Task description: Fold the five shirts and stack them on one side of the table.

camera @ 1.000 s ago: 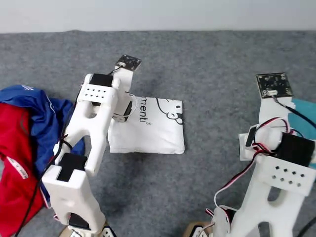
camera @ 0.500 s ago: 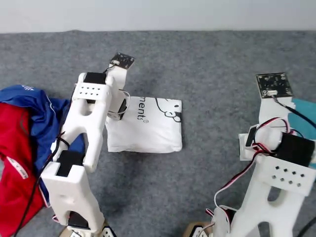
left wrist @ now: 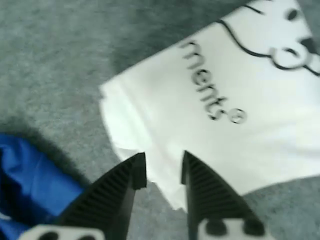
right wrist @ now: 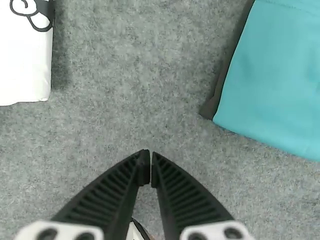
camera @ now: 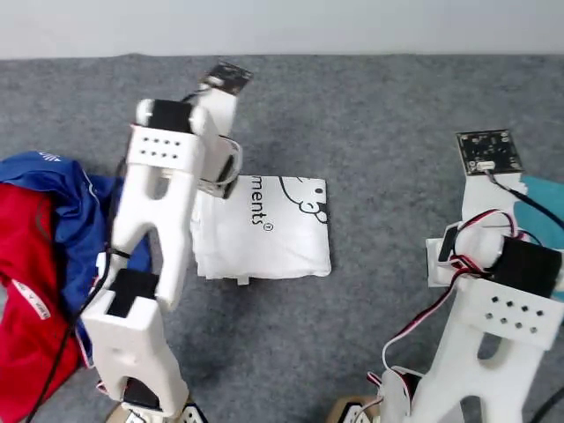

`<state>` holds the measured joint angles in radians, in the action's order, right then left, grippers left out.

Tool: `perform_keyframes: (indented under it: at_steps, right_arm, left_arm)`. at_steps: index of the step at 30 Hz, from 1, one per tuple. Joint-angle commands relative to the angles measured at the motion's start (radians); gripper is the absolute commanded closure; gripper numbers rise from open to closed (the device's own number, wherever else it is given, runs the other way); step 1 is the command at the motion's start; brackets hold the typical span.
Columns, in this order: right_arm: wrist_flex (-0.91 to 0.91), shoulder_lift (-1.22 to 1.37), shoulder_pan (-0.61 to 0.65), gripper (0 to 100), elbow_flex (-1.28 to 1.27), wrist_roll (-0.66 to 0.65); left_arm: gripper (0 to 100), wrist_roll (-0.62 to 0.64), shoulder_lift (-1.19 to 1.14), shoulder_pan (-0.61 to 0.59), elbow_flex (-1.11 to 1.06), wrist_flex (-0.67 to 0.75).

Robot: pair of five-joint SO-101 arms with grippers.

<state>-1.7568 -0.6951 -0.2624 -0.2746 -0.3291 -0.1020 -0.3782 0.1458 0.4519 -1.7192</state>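
High view: the folded white shirt (camera: 269, 231) lies near the middle of the grey felt-covered table (camera: 388, 132). It is a flat rectangle with black lettering and a black-outlined cartoon figure on its upper face. Its layered edges stack unevenly on the side under the left arm (camera: 159, 229), and a small tab sticks out of its near edge. That arm rises over the shirt's left part and hides it there. Beyond the arm, at the table's left edge, a blue shirt (camera: 57, 198) and a red shirt (camera: 22, 291) lie crumpled in a heap, the blue one partly over the red. The right arm (camera: 498, 300) stands well apart from the white shirt. Just behind it, at the table's right edge, a teal shirt (camera: 548, 201) shows.

Left wrist view: the left gripper (left wrist: 164, 165) hangs above the white shirt's layered corner. Its two ribbed black fingers stand a little apart with nothing between them, and the cloth shows through the gap. The lettering runs across the shirt, and a fold of the blue shirt lies on the felt near that corner.

Right wrist view: the right gripper (right wrist: 150, 160) is over bare felt, its fingers together at the tips and holding nothing. A corner of the white shirt lies to one side. The teal shirt, flat with a smooth straight edge, lies to the other, and neither touches the gripper.
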Motion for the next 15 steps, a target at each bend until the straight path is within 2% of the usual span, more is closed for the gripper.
perform_keyframes:
  at_steps: [1,7,15]
  right_arm:
    - [-0.036,-0.021,-0.01,97.4,0.005,-0.011]
    - [-0.036,-0.021,-0.012,97.4,0.005,-0.011]
    - [-0.036,-0.021,-0.013,97.4,0.005,-0.011]
  left_arm:
    - [100,-0.009,0.012,0.087,-0.033,-0.037]
    - [100,-0.009,0.006,0.213,-0.277,-0.003]
    - [100,-0.012,0.005,0.107,-0.575,0.262]
